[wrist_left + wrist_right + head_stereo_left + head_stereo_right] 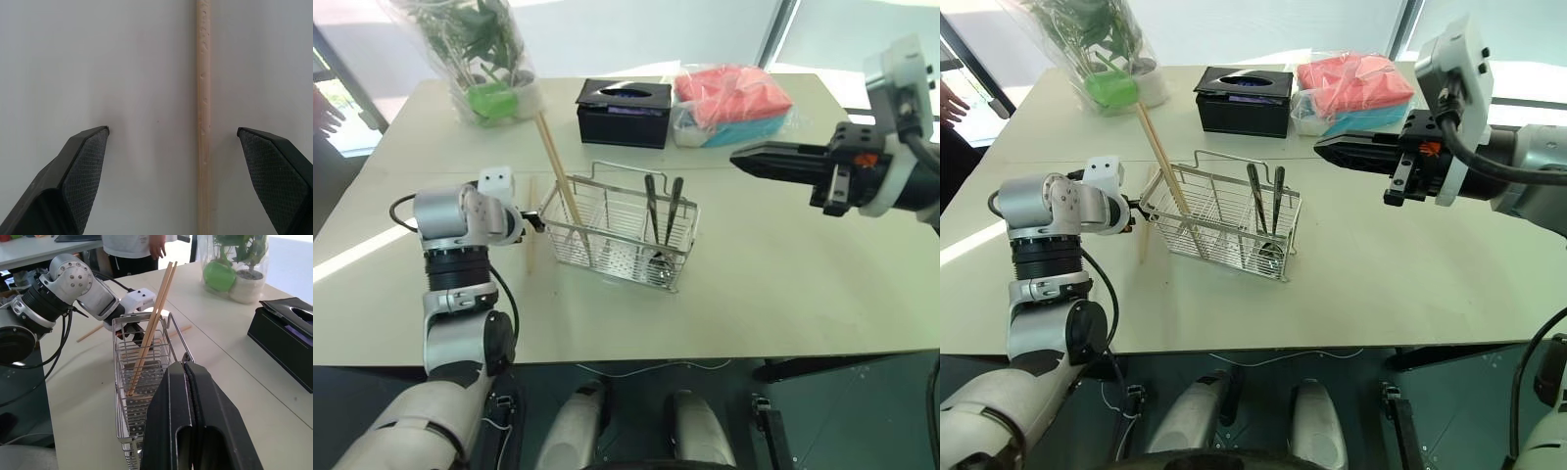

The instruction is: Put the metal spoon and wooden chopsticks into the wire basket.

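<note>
Fingers (83, 166) of the left gripper (172, 132) spread wide over one wooden chopstick (203, 117) lying flat on the table (783, 294), left of centre frame. Two more chopsticks (558, 171) lean in the wire basket (617, 235) at centre, beside dark utensils (661, 220). Right gripper (754, 157), pinched together and empty, hangs at the right.
</note>
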